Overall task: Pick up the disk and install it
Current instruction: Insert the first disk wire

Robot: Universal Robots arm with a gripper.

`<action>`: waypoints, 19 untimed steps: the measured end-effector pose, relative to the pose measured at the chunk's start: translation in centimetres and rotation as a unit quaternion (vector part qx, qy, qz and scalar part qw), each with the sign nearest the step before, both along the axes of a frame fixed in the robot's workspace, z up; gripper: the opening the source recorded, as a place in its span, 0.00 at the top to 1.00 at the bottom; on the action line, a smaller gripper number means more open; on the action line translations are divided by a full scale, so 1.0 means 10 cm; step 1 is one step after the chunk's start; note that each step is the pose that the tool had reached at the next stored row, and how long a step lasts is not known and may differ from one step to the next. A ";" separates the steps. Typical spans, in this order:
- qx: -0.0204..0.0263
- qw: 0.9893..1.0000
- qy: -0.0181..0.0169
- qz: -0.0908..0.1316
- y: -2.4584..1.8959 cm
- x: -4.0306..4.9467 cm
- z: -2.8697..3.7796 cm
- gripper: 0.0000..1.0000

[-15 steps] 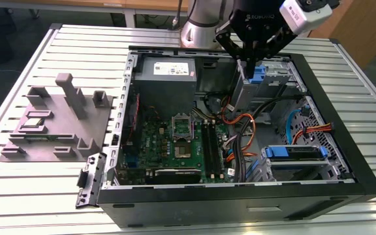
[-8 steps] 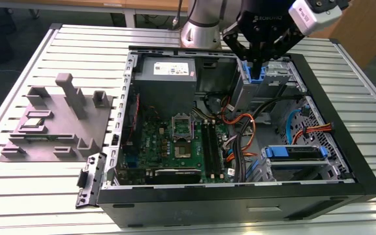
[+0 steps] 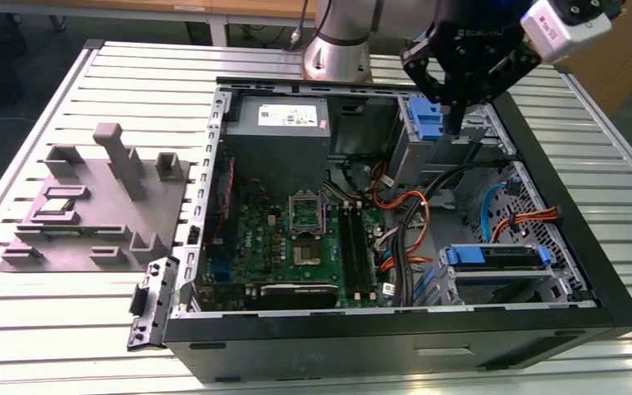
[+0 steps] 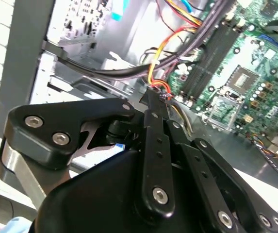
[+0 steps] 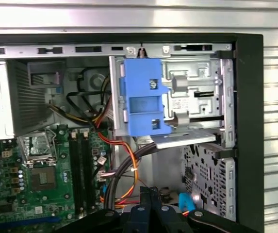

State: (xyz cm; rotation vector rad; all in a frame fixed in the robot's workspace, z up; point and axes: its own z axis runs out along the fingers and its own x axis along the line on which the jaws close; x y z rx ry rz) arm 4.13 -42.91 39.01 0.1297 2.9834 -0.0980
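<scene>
End effector (image 3: 456,107) closed above case (image 3: 615,306); disk (image 3: 493,257) partly hidden.

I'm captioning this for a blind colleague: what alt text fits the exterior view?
A black gripper hangs over an open computer case, beside an upright blue latch piece. The blue-framed disk sits inside the case on the exterior view's right, apart from the gripper.

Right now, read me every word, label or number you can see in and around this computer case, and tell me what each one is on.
Nothing reads clearly enough to quote.
White label on the power supply: too small to read.
Pale lettering on the gripper body: blurred.
White sticker on the drive cage: too small to read.
Printed markings on the motherboard: too small to read.
</scene>
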 end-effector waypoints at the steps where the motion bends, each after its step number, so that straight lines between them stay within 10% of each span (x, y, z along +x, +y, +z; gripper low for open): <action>1: 0.000 1.000 0.000 0.000 0.000 0.035 -0.001 0.90; 19: 0.000 1.000 0.000 -0.001 0.001 0.381 -0.013 0.90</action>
